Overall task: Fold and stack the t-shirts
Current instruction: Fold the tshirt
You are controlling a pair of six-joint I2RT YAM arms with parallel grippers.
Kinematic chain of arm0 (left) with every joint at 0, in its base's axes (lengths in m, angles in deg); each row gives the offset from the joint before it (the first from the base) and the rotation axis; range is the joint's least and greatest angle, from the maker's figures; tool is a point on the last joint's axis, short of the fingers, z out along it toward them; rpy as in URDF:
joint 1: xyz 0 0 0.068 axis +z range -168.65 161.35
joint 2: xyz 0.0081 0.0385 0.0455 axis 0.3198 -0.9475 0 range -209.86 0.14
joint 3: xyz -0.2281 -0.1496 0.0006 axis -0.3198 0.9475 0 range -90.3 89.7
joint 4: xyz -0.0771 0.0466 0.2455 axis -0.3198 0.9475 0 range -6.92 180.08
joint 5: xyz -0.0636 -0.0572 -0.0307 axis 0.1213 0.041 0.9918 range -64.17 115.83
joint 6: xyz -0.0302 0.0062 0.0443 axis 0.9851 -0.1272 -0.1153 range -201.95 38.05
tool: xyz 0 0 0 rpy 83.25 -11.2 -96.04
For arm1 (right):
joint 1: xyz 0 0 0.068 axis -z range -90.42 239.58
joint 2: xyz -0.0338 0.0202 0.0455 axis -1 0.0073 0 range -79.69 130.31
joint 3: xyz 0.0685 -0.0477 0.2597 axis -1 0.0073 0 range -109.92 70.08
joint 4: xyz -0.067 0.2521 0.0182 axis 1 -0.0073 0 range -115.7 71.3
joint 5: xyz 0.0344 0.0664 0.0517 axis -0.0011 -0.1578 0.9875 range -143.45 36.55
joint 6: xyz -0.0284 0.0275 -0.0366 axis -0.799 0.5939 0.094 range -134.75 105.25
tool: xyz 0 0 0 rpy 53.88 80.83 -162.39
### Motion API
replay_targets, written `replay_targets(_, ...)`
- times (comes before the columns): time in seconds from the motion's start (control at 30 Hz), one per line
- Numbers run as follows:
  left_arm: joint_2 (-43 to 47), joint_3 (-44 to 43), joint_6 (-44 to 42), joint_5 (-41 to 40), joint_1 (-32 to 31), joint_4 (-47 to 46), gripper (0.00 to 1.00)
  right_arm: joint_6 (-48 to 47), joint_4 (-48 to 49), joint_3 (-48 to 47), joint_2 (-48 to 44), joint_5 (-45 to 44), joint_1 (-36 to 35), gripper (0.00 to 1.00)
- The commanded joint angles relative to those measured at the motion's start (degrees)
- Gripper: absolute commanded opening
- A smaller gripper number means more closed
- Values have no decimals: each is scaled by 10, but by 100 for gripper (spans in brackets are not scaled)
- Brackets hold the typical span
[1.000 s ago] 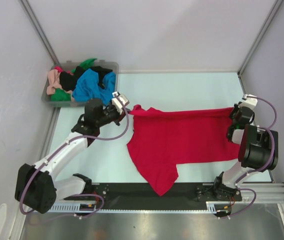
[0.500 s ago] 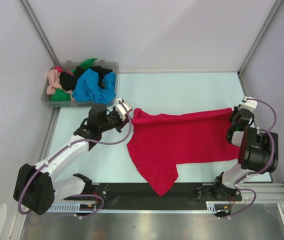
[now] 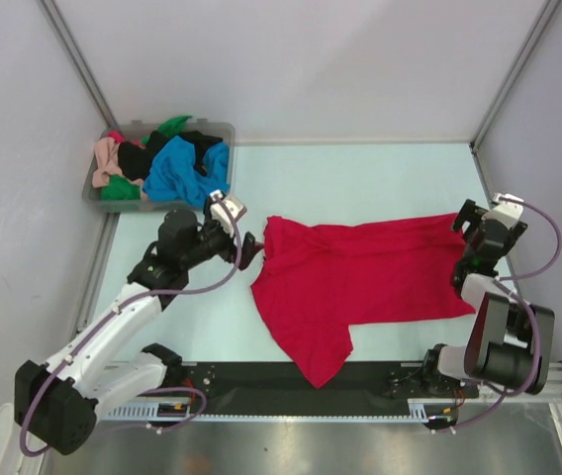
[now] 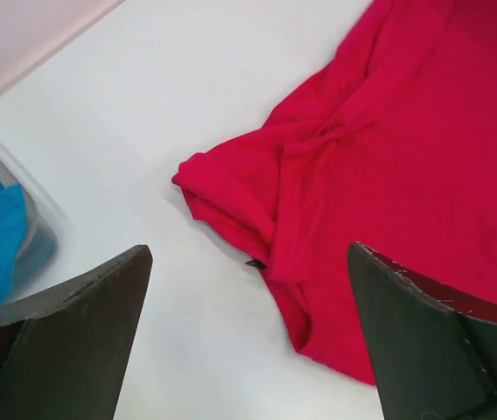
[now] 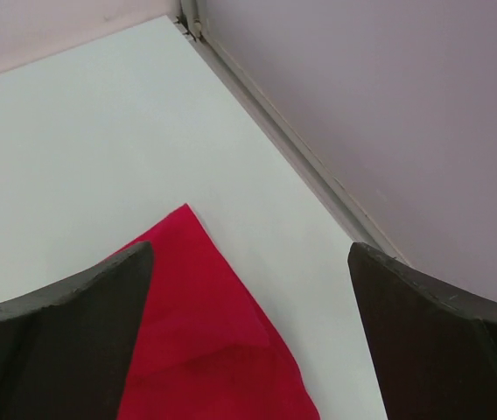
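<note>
A large red t-shirt (image 3: 360,277) lies spread on the pale table, its bottom part hanging over the near black edge. My left gripper (image 3: 247,249) hovers open just left of the shirt's bunched upper left corner (image 4: 257,201), holding nothing. My right gripper (image 3: 464,237) stands open over the shirt's upper right corner (image 5: 205,324), also with nothing in it. Both wrist views show the dark fingers (image 4: 65,341) (image 5: 56,341) spread wide apart. Other t-shirts in blue (image 3: 187,168), green, black and peach-pink are heaped in the bin.
The clear grey plastic bin (image 3: 217,129) sits at the back left, close behind my left arm; its corner (image 4: 34,232) shows in the left wrist view. Grey walls enclose the table, and a wall rail (image 5: 275,122) runs close to my right gripper.
Both grippers have opened and let go of the red shirt's upper corners. The left one drew back to the left, the right one moved right. The shirt's top edge now lies flat.
</note>
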Motion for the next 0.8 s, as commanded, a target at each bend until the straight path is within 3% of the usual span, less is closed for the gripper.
replay_targets(0.0,-27,-66,140,-67,-4,-3,100,0,-93,-41,-54,23,2,100)
replay_targets(0.07,-59,-100,207,-90,-3,10,99,13,-160,-78,-55,39,2,100)
replay_targets(0.13,-127,-174,312,-143,-7,84,97,32,-206,-107,-48,48,2,98)
replay_targets(0.23,-205,-231,402,-172,-21,165,97,81,-285,-165,-14,45,2,96)
replay_targets(0.4,-285,-269,436,-248,-78,217,93,148,-358,-220,35,6,2,94)
replay_targets(0.53,-324,-250,495,-245,-92,253,89,150,-381,-237,55,8,2,93)
replay_targets(0.7,-308,-194,595,-262,-89,260,83,147,-383,-236,62,18,2,91)
replay_targets(0.77,-312,-194,637,-263,-77,245,74,144,-386,-238,69,23,2,90)
